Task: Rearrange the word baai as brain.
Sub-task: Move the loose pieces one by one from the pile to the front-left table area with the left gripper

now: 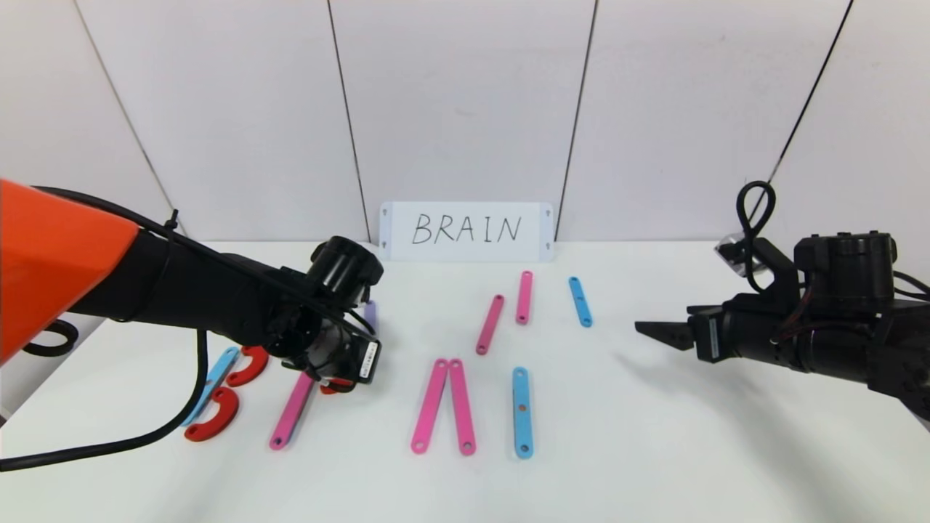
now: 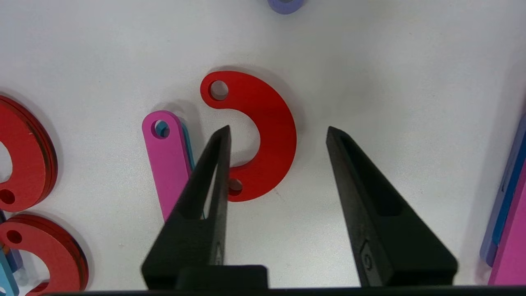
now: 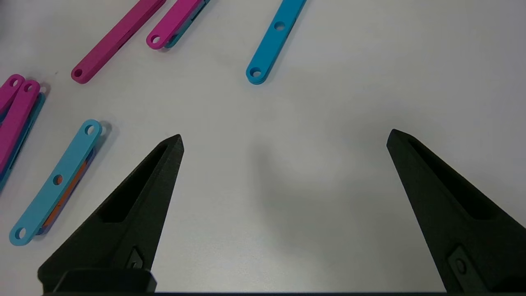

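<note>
Our left hand (image 2: 277,130) hangs spread open over the red half-ring curve (image 2: 263,131) that lies flat on the tabletop (image 2: 390,82), one fingertip (image 2: 222,135) over the hollow of the curve and the other just outside its outer edge, so we judge the ring has just been let go and the purple piece behind it is next. The risk we see: that pink strip (image 2: 166,156) (it sits stacked on a blue one) lies just beside the curve's lower end, and the inner finger could catch it and drag it askew. A piece this flat may also slide away rather than lift. Our right hand (image 3: 283,139), released and wide, waits over bare tabletop, well apart from the pink and blue strips (image 1: 522,411) of the remaining letters.
</note>
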Robot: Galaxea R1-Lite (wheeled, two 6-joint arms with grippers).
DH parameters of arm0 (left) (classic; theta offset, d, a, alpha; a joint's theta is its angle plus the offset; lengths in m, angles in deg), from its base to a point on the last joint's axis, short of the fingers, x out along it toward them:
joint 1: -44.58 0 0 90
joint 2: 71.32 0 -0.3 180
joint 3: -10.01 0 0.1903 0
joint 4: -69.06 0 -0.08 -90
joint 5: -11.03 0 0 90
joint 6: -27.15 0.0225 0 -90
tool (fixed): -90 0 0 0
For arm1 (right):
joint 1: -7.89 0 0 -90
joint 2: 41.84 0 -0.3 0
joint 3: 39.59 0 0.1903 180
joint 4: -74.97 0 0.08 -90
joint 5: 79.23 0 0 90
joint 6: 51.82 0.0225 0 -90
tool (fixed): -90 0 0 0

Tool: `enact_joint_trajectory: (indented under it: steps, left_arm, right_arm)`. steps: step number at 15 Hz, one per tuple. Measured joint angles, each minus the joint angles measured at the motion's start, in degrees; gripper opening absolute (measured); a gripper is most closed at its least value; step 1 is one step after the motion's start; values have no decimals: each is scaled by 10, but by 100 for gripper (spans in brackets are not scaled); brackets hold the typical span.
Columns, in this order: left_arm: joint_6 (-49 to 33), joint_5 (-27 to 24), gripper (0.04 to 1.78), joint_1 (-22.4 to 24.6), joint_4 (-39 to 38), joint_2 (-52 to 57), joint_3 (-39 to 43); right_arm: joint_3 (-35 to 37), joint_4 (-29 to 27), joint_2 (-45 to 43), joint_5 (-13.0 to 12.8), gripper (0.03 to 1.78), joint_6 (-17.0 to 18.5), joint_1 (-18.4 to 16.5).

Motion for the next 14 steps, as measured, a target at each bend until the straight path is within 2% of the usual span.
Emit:
enact_joint_trajectory:
  steps: [3, 6, 8, 14]
  left_arm:
    - [0, -1, 140, -1, -3, 1, -8]
    - [-2, -1, 168, -2, -10, 7, -25]
    - [-5, 3, 174, 0, -12, 5, -48]
    - [-46, 18, 174, 28, -9, -70, -155]
  right_arm:
    - [0, 0, 0, 0, 173, 0, 0]
    - [0, 0, 2, 0, 173, 0, 0]
    - [0, 0, 2, 0, 173, 0, 1]
    - [0, 0, 1, 0, 173, 0, 0]
